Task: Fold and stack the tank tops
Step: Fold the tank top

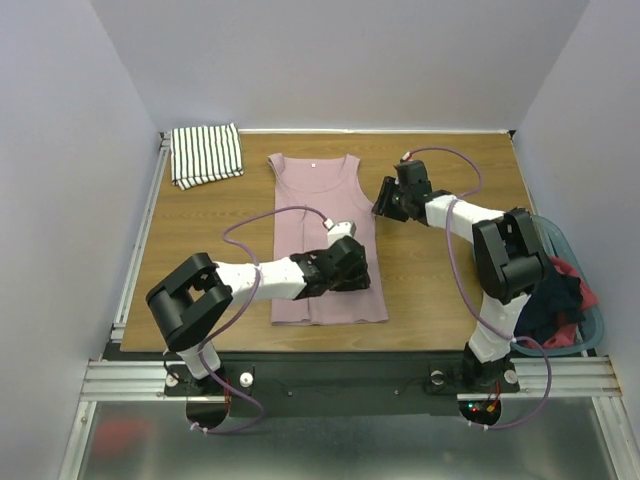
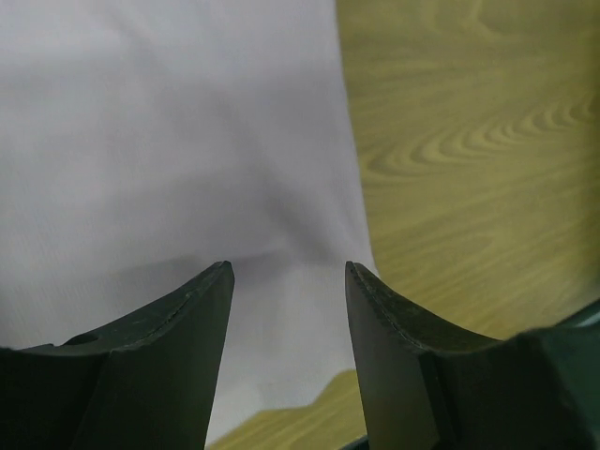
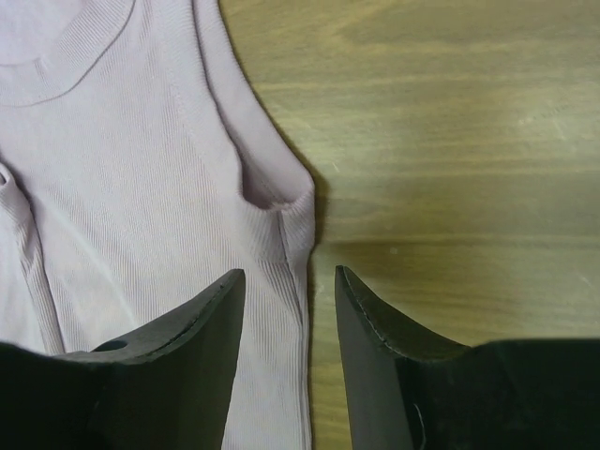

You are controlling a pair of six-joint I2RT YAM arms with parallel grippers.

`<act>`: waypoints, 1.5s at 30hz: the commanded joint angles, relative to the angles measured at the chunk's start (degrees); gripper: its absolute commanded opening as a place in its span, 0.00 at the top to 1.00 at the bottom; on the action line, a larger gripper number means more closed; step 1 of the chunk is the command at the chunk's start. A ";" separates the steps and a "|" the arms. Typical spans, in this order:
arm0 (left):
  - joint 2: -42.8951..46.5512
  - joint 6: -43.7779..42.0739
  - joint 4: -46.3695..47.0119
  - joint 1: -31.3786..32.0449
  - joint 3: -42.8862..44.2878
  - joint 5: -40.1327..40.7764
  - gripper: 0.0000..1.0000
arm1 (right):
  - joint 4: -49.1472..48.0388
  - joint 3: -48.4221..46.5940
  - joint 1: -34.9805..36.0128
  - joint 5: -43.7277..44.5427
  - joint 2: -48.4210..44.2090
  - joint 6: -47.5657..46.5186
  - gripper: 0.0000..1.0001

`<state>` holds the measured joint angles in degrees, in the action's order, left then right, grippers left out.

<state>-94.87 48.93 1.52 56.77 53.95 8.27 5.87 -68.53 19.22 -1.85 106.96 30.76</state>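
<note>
Two grippers [image 2: 287, 267] [image 3: 289, 272] (both agape), two tank tops [image 1: 328, 235] [image 1: 206, 155]

The plain dusty pink tank top [image 1: 325, 215] lies flat mid wooden worktop [image 1: 440, 285]; the folded black-striped white tank top [image 1: 206, 155] sits at its far-left corner, well apart.

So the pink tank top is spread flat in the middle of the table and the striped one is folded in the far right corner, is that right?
Not quite. The striped tank top lies folded in the far left corner, not the far right, as the top external view shows. The pink tank top is indeed spread flat in the middle of the table.
</note>
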 commanded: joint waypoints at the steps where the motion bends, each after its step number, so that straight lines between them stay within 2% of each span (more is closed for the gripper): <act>1: 3.38 3.63 4.19 3.86 -1.74 3.50 0.38 | -0.60 -3.97 0.11 -1.93 2.28 -3.08 0.51; 7: 0.83 2.05 1.14 9.66 2.89 3.85 0.39 | -0.51 -4.42 0.11 -0.35 4.84 -3.34 0.53; 10: -1.89 1.44 -1.43 11.95 6.51 5.70 0.39 | -0.59 -4.59 0.11 0.88 5.80 -3.43 0.61; 13: -3.65 1.96 -4.50 14.50 8.27 6.93 0.40 | -0.60 -5.03 0.11 1.32 6.94 -3.52 0.78; 14: -4.00 2.14 -5.12 14.51 8.53 7.37 0.40 | -0.68 -5.03 0.11 1.41 6.95 -3.52 0.78; 15: -4.27 2.31 -5.64 15.03 8.80 7.81 0.40 | -0.68 -4.86 0.11 1.49 6.95 -3.43 0.84; 16: -4.44 2.40 -6.61 15.29 9.50 8.25 0.40 | -0.86 -4.60 0.20 1.50 6.86 -3.34 0.86; 23: -9.36 1.61 -9.52 17.40 13.63 10.00 0.40 | -1.21 -3.45 0.02 1.84 5.99 -2.73 0.94; 32: -14.55 0.91 -14.52 18.55 19.87 13.70 0.43 | -1.91 -1.43 -0.06 2.82 4.49 -2.11 0.96; 35: -15.17 1.17 -15.49 18.99 20.14 14.66 0.50 | -2.18 -0.90 -0.06 2.64 4.66 -1.94 0.96; 37: -15.43 1.17 -15.76 19.34 20.05 14.75 0.61 | -2.44 -0.73 -0.06 2.64 4.75 -1.85 0.97; 39: -15.87 1.08 -16.11 19.95 20.14 14.75 0.79 | -2.53 -0.55 -0.06 2.64 4.75 -1.67 0.98; 41: -16.13 0.73 -16.55 20.57 20.14 14.32 0.88 | -2.70 -0.02 -0.15 2.81 4.40 -1.67 0.98; 42: -15.87 0.73 -16.55 20.74 20.05 14.05 1.00 | -2.62 0.41 -0.24 2.90 4.23 -1.58 0.98; 45: -13.86 0.82 -16.29 21.45 18.21 13.26 1.00 | -2.70 1.82 -0.50 3.60 2.91 -1.06 0.99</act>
<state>-111.13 49.93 -12.84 76.84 72.14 21.41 2.48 -69.01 19.18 -0.67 112.20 29.21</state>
